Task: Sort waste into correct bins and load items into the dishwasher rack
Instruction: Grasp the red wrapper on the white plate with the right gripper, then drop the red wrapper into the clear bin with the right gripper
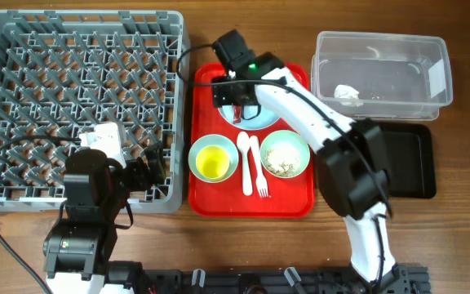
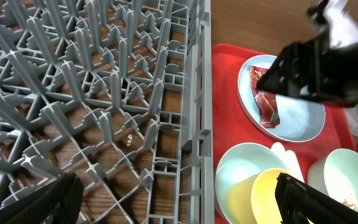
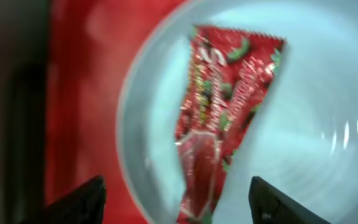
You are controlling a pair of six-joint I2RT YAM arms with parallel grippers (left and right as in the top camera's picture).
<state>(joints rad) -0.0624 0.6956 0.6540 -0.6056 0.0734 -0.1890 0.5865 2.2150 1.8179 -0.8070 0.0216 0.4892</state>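
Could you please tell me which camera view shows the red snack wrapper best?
The right wrist view: the wrapper fills the frame, though blurred, lying on the plate. The left wrist view shows it smaller and sharper; overhead, the right gripper hides most of it.

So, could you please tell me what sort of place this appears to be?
Probably a lab bench staged as a canteen dish-return station: a grey dishwasher rack, a red serving tray holding a bowl of scraps, and a clear tub and black tray as waste bins, on a wooden table.
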